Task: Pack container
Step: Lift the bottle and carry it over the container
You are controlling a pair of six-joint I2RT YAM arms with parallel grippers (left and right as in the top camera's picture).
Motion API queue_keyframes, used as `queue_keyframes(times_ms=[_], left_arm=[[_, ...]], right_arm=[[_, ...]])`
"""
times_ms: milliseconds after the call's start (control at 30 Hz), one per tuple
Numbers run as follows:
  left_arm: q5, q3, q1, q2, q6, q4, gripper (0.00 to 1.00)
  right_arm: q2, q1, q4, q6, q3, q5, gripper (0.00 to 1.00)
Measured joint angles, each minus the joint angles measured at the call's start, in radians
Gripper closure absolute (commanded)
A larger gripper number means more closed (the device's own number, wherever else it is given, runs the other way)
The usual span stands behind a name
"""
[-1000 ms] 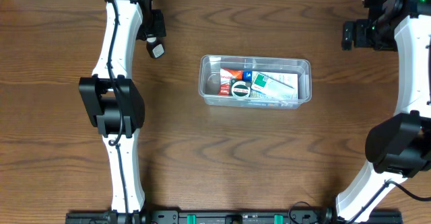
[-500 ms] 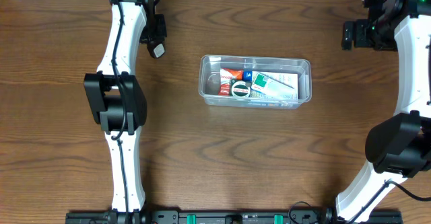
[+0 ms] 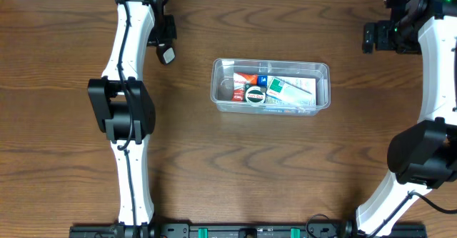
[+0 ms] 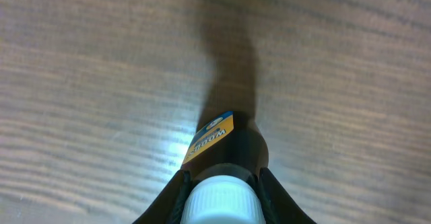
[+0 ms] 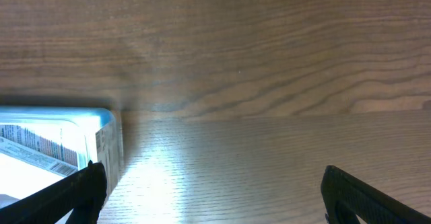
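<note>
the container, a clear shallow tub with rounded corners, sits in the middle of the counter, long side running left to right; several packets and a round-capped item lie inside it, crowded toward the centre and right, with some bare floor at its left end; the left fingers hover up and to the left of the tub, well apart from it, clenched on a small dark bottle with a white cap and a yellow-and-blue label, gripped just below the cap; the right fingers are spread wide and hold nothing, off to the tub's upper right; the tub looks light and thin-walled, likely to flex if squeezed and to slide on the smooth wood if bumped, so it is best left where it stands, or taken by the rim at a short end; the bottle seems stiff, light and round, so it may roll; a low release over the bare left end looks safest.
</note>
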Motion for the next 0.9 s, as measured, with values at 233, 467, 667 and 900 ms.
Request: queue_keyframes(times_ms=[233,467,667,900], left_arm=[[-0.001,-0.014,-0.031,-0.154,0.000,-0.131,0.93],[-0.003,-0.014,-0.174,-0.404,-0.042,-0.249,0.93],[0.000,-0.014,-0.309,-0.472,-0.184,-0.343,0.94],[-0.037,-0.014,-0.422,-0.461,-0.367,-0.352,0.94]], right_arm=[[0.000,0.000,0.000,0.000,0.000,0.000,0.01],[0.000,0.000,0.000,0.000,0.000,0.000,0.01],[0.000,0.000,0.000,0.000,0.000,0.000,0.01],[0.000,0.000,0.000,0.000,0.000,0.000,0.01]])
